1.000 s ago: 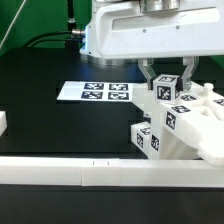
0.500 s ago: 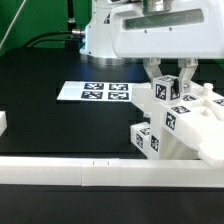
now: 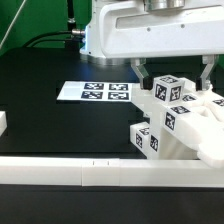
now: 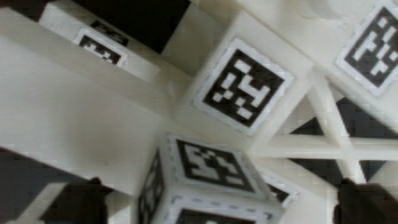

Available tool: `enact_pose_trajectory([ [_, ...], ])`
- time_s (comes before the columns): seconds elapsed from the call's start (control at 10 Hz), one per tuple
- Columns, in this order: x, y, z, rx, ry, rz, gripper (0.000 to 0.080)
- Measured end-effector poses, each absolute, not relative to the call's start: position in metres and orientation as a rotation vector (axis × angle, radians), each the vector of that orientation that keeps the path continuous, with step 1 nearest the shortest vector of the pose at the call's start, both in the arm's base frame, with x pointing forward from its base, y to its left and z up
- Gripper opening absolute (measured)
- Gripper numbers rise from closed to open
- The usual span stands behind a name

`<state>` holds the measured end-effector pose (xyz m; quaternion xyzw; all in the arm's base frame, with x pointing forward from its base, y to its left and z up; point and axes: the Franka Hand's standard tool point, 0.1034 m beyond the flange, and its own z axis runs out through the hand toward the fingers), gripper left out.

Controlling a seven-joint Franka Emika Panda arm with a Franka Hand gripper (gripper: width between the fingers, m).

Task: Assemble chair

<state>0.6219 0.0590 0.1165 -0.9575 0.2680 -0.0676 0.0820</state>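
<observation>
The two-finger gripper (image 3: 174, 72) stands spread wide, one dark finger on each side of a small white plastic leg block (image 3: 167, 90) faced with black-and-white square tags, and neither finger appears to touch it. That block sits on top of the partly built chair (image 3: 178, 125), a cluster of white blocky plastic parts. The chair stands just beside the thin flat white marker board (image 3: 94, 92), on the exterior view's right of it, on the black table (image 3: 50, 120).

In the wrist view the white X-braced frame (image 4: 320, 125) of the chair fills much of the picture, with a tagged block (image 4: 244, 85) against it and another tagged block (image 4: 210, 175) between the two blurred finger tips.

Judging by the open jaws around a seated block, the step in hand looks like letting go of a leg block placed on the assembly. How firmly it is joined cannot be told. The next move likely calls for turning the open gripper around the block, then closing on it again to twist it further.

A long white border rail (image 3: 80, 173) runs across the front, on the near side of the marker board.

No brand names or readable words show anywhere; the only printing is the square coded tags, four of them on the marker board.
</observation>
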Motion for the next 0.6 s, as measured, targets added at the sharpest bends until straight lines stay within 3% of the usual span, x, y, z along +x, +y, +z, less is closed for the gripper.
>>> enact_pose_trajectory([
  [0.6, 0.6217, 0.0526, 0.1162, -3.025, -0.173, -0.254, 0.0649],
])
